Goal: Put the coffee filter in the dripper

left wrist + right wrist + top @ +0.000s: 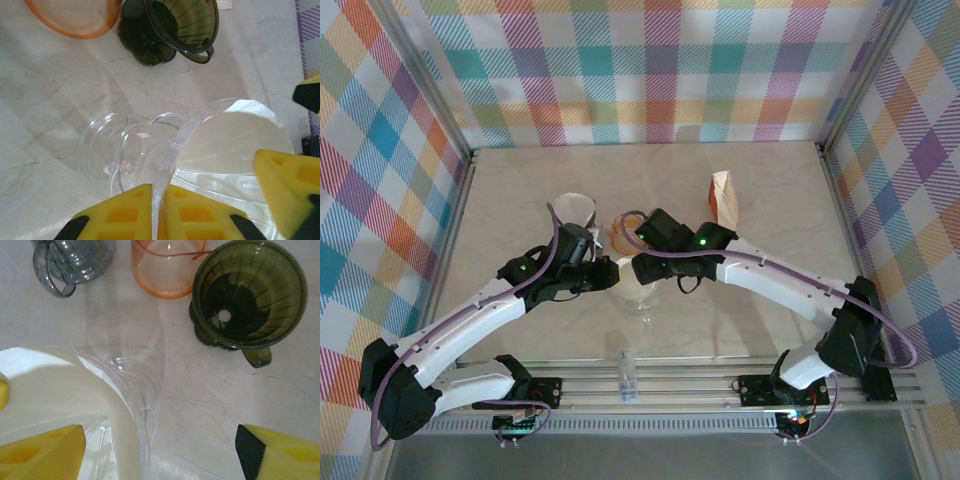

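Observation:
A clear plastic dripper [135, 150] leans tilted, its mouth turned toward my right gripper. My left gripper [159, 192] is shut on its thin rim. The white coffee filter [235, 135] lies inside the dripper's cone. From the right wrist the filter [55, 385] shows behind the clear dripper wall [140, 405]. My right gripper [160, 432] is open, its left finger [42, 452] over the dripper's mouth and nothing pinched between the two. From above, the left gripper [603, 272] and right gripper [642, 268] meet over the dripper [645, 298] at the table's middle.
A dark green dripper [247, 295], an orange dripper [167, 270] and a grey dripper [75, 260] stand just beyond. A brown filter packet [723, 197] stands at the back right. Checked walls close in the table on three sides.

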Controlling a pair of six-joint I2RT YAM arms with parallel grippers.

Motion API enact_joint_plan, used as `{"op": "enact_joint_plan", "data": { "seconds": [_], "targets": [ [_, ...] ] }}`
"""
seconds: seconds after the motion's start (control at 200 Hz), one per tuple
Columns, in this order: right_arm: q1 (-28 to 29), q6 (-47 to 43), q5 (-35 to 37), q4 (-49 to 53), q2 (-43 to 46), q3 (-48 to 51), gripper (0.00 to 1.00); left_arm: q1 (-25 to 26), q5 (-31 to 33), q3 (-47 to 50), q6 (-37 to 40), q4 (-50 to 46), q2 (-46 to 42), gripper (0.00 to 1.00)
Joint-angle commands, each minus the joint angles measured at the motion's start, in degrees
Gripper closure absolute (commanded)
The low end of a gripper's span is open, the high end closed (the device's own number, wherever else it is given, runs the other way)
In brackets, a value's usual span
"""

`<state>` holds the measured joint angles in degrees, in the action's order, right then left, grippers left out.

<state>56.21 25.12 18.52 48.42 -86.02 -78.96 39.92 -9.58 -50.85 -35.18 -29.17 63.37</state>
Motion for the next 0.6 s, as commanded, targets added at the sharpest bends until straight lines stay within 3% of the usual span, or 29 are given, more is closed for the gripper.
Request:
{"op": "enact_joint_plan", "data": {
  "seconds": [0.0,0.16,0.595],
  "targets": [
    [-0.11,1.53,3.35,-0.10,3.25,1.22,0.20,-0.46,0.14,0.35,-0.07,-0.69,0.34,0.87],
    [-0.07,2.27,3.91,-1.69,6.98,3.85,0.19,-0.39,0.27,0.43,-0.10,-0.73,0.27,0.87],
    [-0.14,4.27,1.34,-0.48,5.90,7.33,0.21,-0.37,0.47,0.66,-0.24,-0.98,-0.18,0.87]
  ]
}}
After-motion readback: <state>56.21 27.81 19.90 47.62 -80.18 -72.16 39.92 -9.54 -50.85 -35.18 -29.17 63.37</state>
